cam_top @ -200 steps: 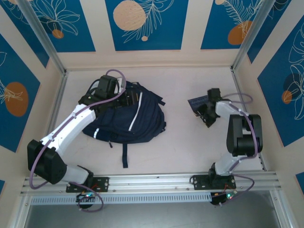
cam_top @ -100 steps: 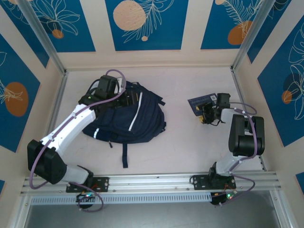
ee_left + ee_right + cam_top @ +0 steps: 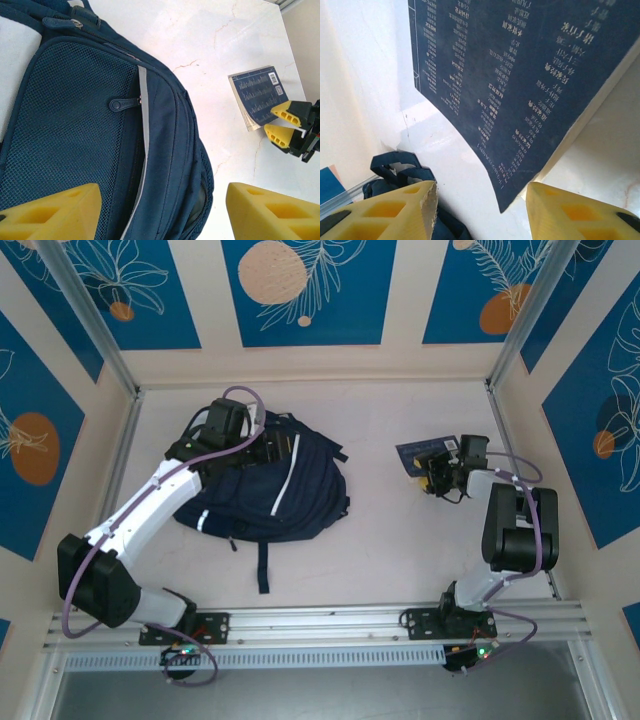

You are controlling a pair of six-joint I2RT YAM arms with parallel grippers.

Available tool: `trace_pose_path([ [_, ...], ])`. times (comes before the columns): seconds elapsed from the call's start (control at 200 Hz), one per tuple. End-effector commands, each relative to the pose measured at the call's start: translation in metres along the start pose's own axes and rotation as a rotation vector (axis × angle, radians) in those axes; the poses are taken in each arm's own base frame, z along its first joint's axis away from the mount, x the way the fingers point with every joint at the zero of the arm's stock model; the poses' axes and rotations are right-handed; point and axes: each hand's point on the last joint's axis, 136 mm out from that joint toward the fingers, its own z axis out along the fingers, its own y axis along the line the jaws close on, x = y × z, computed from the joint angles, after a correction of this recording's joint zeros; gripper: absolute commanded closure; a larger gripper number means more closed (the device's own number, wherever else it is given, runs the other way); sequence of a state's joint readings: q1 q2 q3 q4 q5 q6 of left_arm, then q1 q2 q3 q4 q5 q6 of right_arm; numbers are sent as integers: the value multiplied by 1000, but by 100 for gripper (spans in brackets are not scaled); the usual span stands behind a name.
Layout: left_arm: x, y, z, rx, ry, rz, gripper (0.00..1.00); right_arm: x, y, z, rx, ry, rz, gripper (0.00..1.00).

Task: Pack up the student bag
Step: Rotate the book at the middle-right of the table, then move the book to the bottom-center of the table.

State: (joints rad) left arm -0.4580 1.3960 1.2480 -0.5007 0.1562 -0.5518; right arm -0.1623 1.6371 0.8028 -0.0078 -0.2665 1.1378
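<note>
The student bag (image 3: 268,488) lies flat on the table, navy with white stripes. Its mesh pocket and zip pull (image 3: 122,104) show in the left wrist view. My left gripper (image 3: 278,450) hovers over the bag's upper part, open (image 3: 162,215), its yellow fingers (image 3: 55,212) well apart with nothing between them. A small navy booklet (image 3: 424,454) with white print lies to the right. My right gripper (image 3: 432,478) is at the booklet's near edge, open (image 3: 482,210). The booklet's (image 3: 530,75) lower corner pokes between the fingers, close to the right finger (image 3: 575,212).
Pale marbled tabletop (image 3: 380,530) stretches between bag and booklet. Cream walls with blue panels close in on three sides, with metal posts (image 3: 520,330) at the back corners. An aluminium rail (image 3: 320,625) runs along the near edge. A dark strap (image 3: 262,570) trails from the bag.
My right wrist swung to the right so the gripper now points at the booklet's near edge, and its jaws have narrowed. The left arm and bag have not moved.
</note>
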Motion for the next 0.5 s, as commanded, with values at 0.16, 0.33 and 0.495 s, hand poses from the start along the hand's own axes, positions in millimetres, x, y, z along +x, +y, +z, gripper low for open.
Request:
trace_pose_path([
  [0.16,-2,3,2,7,-3,-9,34,-4,-6,12,18,-25,31,68],
  [0.33,0,4,5,3,5,-10,34,-5,-16,25,74,-45,48,83],
  [0.495,0,5,6,0,7,-10,34,-8,-19,32,105,-53,45,100],
])
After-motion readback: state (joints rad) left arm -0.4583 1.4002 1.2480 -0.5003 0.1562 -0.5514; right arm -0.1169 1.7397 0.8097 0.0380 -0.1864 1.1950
